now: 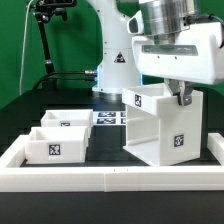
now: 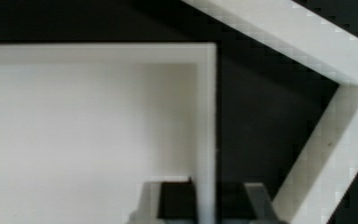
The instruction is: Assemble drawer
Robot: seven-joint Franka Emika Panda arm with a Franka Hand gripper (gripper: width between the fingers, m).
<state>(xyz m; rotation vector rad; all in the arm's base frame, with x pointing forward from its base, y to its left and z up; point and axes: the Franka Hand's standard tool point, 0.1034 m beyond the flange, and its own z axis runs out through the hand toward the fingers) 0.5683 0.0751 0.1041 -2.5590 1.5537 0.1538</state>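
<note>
Drawer case [image 1: 160, 135]: standing on the table [image 1: 105, 152] at the exterior view's right, directly beneath the claw [image 1: 181, 98]
Claw state: fingers closed, clamped on the case's thin upper wall
Trays [image 1: 58, 145]: two, well apart toward the exterior view's left
Obstacles: none; marker board [image 1: 110, 117] lies behind

Nothing legible — drawer tags [image 1: 178, 141] show patterns only.
</note>
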